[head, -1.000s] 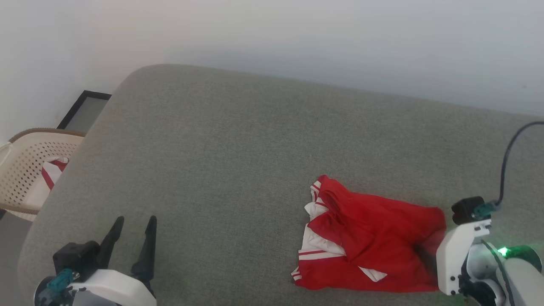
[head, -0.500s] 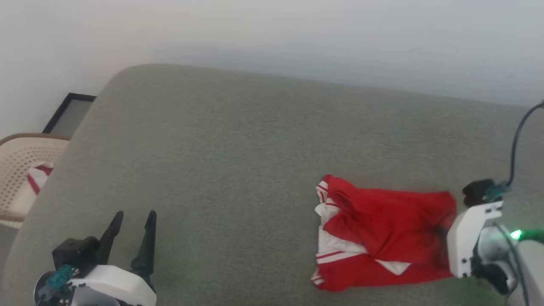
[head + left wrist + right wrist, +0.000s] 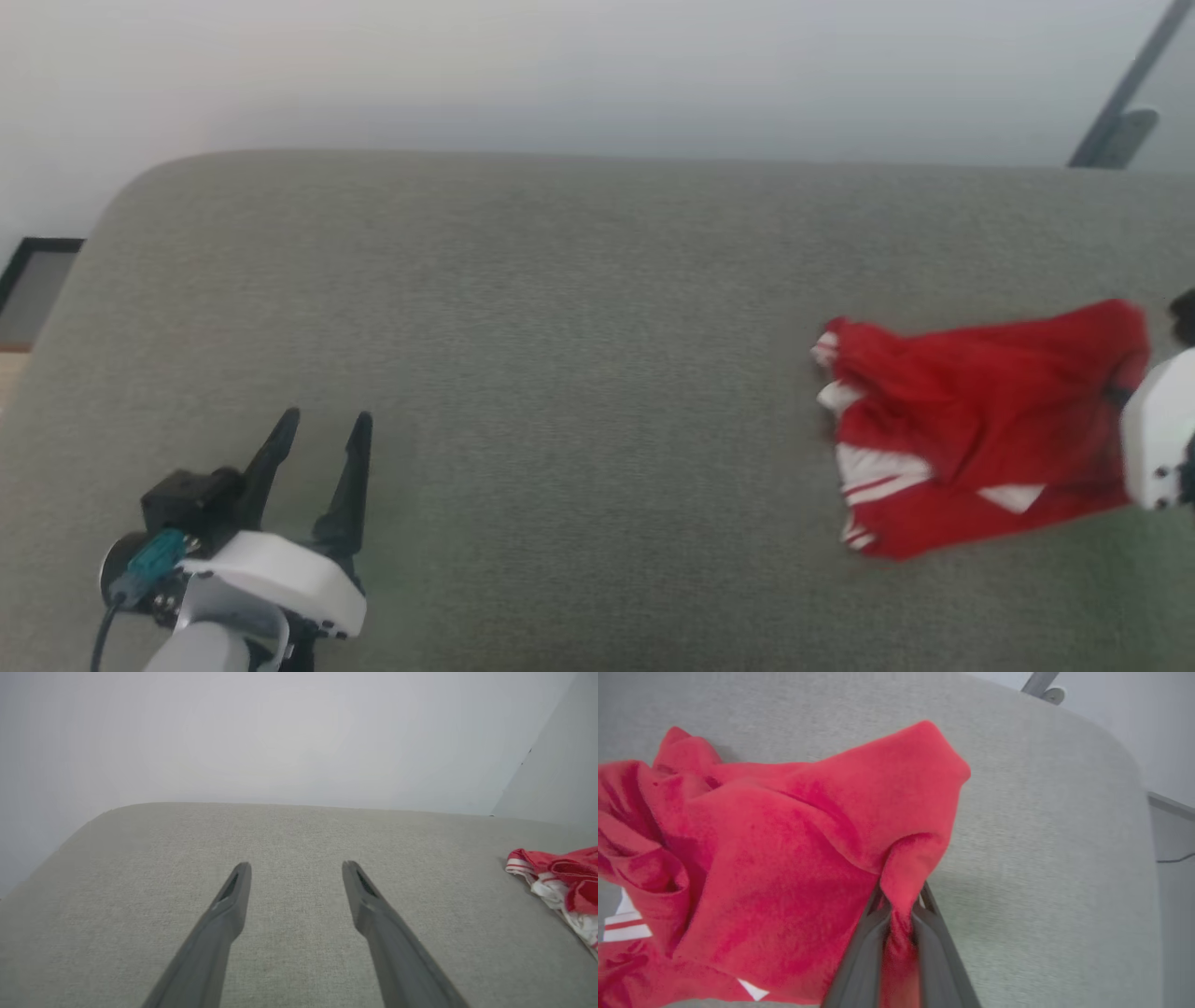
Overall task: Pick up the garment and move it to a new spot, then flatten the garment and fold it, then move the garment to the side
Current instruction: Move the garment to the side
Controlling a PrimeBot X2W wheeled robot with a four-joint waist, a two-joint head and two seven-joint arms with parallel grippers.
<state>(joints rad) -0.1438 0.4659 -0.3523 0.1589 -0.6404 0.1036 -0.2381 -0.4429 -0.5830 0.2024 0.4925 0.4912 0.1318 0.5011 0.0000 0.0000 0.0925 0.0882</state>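
Right wrist view: one garment (image 3: 784, 849), a fold clamped in right gripper (image 3: 901, 900); left gripper (image 3: 327, 420), well apart, spread wide.

left gripper (image 3: 326, 415): dark tapered fingers (image 3: 346, 493) | white wrist shell (image 3: 280, 579) | teal plug (image 3: 149, 560), black cable (image 3: 101, 644)

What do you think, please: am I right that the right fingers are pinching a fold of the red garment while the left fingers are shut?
Not quite: the left gripper has its fingers spread open over the cushion, as the left wrist view shows. The right gripper does pinch a fold of the red garment.
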